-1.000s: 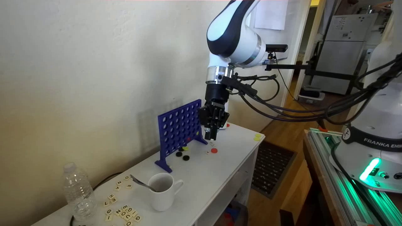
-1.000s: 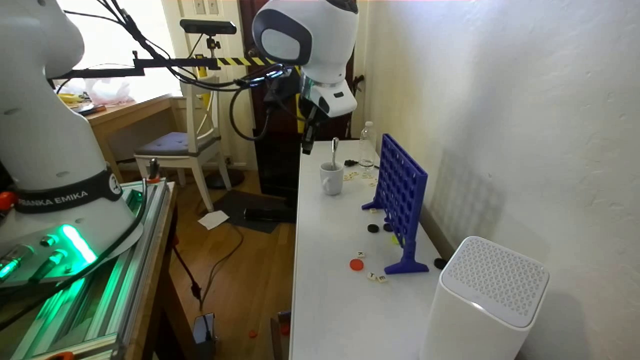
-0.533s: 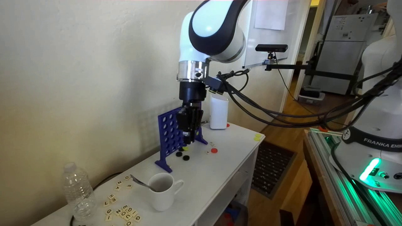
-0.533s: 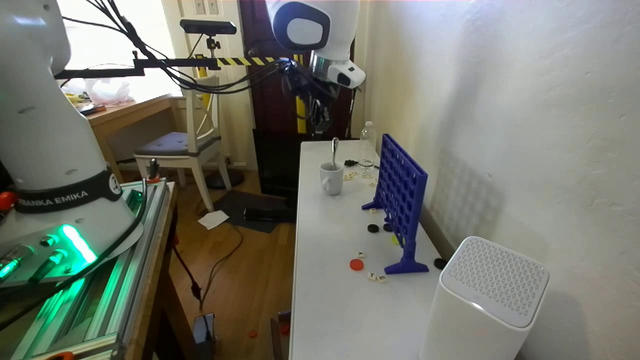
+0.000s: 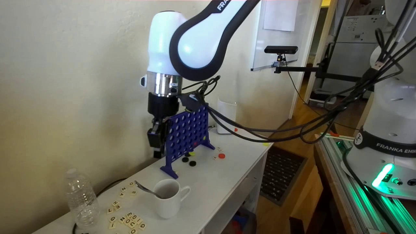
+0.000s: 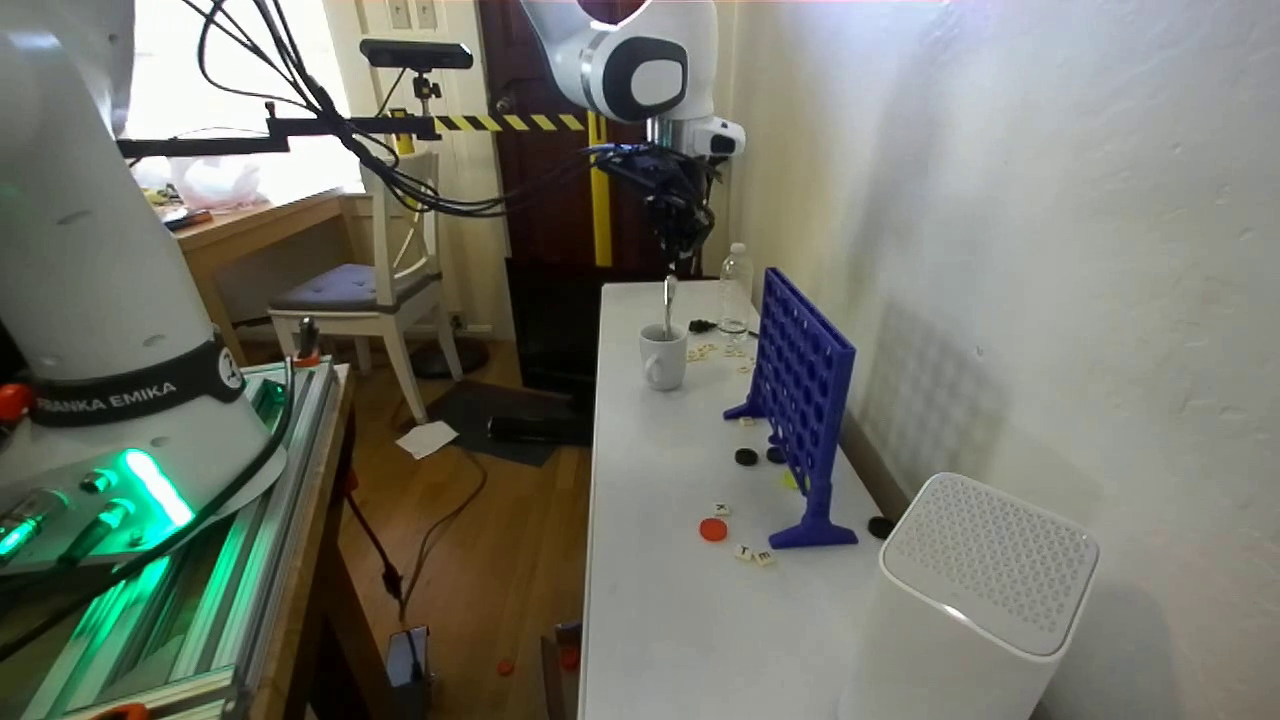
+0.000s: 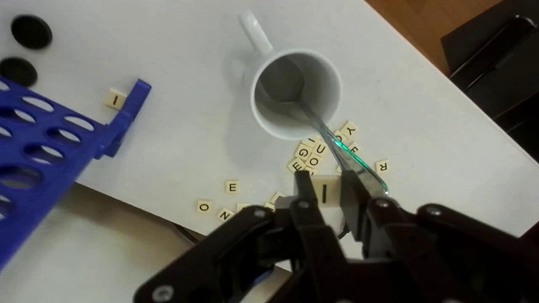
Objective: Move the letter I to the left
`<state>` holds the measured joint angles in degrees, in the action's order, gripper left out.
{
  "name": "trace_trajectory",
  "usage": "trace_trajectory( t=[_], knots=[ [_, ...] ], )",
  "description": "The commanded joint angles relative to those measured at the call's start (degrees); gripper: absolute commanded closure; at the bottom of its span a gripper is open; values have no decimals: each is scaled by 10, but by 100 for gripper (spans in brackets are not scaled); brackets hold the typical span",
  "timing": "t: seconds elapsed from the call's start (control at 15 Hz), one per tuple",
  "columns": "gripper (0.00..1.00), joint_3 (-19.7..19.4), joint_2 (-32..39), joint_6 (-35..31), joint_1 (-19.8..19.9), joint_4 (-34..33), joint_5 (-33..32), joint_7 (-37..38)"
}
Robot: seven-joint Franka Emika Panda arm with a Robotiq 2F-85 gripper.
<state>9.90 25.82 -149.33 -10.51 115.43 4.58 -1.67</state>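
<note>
My gripper (image 7: 326, 189) is shut on a cream letter tile marked I (image 7: 330, 191), held between its two fingertips in the wrist view. The gripper also shows in both exterior views (image 5: 158, 152) (image 6: 682, 250), high above the table near the end of the blue game rack, on the wall side; the held tile cannot be made out there. A second tile marked I (image 7: 115, 99) lies on the table by the rack's foot. More loose letter tiles (image 5: 130, 220) lie beyond the mug, several of them partly hidden behind the fingers in the wrist view (image 7: 313, 161).
A white mug (image 5: 167, 203) with a metal utensil (image 5: 144, 189) leaning out stands near the tiles. A clear bottle (image 5: 82, 200) stands by the wall. The blue upright rack (image 5: 187, 130) stands beside the gripper. Black discs (image 5: 192, 163) and a red disc (image 6: 713, 529) lie on the table.
In one exterior view the arm has swept left along the rack to its near end; in the other it has shifted right, toward the wall. Mug, rack and table tiles have not moved.
</note>
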Motion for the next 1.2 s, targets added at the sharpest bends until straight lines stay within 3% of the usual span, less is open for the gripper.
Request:
trace_trajectory(
  t=[0.0,0.47,0.73,1.13],
  knots=[
    [95,-22,86,-2,-38,-108,-66,12],
    [95,-40,170,67,-58,-236,-103,5],
    [95,-40,192,130,-60,-282,-111,-1],
    [95,-30,217,165,-56,-326,-100,-8]
  ],
)
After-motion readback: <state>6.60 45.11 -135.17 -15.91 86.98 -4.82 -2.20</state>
